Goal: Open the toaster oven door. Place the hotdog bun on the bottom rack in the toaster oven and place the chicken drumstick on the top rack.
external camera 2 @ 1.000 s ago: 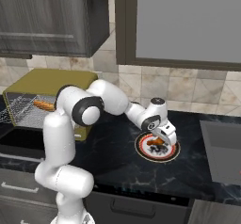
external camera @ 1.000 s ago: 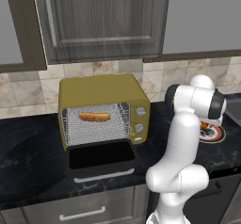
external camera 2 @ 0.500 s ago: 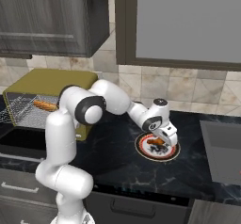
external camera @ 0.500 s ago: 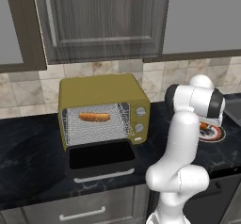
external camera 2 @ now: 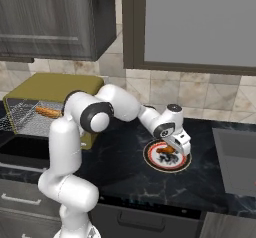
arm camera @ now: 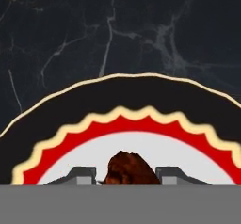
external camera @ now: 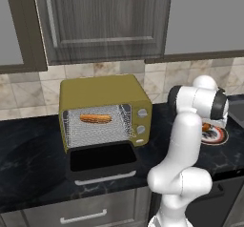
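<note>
A: Where's the gripper (external camera 2: 172, 151) right now?

B: Down on the plate (external camera 2: 152, 160), with the chicken drumstick (arm camera: 130, 169) between its tips. In the hand view the two fingers (arm camera: 80, 175) flank the reddish-brown meat closely on either side; they look closed onto it, though the lower part of the contact is cut off, so I'd call it a likely grip, not a proven one.

A: So how should the pickup go?

B: I'd judge a straight lift best, clear of the plate's rim, before any swing. The meat is stubby and rounded, so it could roll out if the pinch sits off centre. Check it rises with the fingers.

A: And beyond the plate?

B: Dark marble counter (arm camera: 117, 35) all round. Well off to the far side of the arm's base stands the toaster oven (external camera: 102, 110), its door (external camera: 101, 160) folded down flat in front. The hotdog bun (external camera: 96, 118) lies inside on a rack, so the drumstick is what remains.

A: The arm's pose?

B: Seen from the right base camera, it reaches out low from the shoulder, elbow bent, wrist turned so the hand points down at the plate.
</note>
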Robot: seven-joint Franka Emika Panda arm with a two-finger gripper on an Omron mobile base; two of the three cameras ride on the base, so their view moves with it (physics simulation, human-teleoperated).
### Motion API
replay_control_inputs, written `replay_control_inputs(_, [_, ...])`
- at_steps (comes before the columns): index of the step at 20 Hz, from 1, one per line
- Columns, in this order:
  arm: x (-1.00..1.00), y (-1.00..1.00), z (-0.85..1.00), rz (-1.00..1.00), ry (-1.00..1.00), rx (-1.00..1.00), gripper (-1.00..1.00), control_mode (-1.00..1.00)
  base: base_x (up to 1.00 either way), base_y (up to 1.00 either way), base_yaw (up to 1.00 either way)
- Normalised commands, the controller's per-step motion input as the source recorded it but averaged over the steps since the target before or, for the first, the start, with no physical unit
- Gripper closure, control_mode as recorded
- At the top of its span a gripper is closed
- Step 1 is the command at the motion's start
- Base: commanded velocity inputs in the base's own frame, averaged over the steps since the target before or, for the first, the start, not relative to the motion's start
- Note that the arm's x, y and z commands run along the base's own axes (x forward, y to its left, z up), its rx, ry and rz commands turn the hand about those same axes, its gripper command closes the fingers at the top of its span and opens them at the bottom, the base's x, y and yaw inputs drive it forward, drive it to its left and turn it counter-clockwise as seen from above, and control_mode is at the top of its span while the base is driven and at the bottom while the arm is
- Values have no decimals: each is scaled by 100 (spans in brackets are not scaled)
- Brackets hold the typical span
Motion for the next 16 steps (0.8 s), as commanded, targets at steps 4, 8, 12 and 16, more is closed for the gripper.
replay_control_inputs(4, [-14,1,25,0,0,0,100,-100,0,0,0])
replay_control_inputs(8, [-19,7,44,0,-1,0,100,-100,0,0,0])
replay_control_inputs(12, [-29,15,44,0,-4,0,100,-100,0,0,0])
replay_control_inputs(16, [-34,34,30,0,-5,0,100,-100,0,0,0])
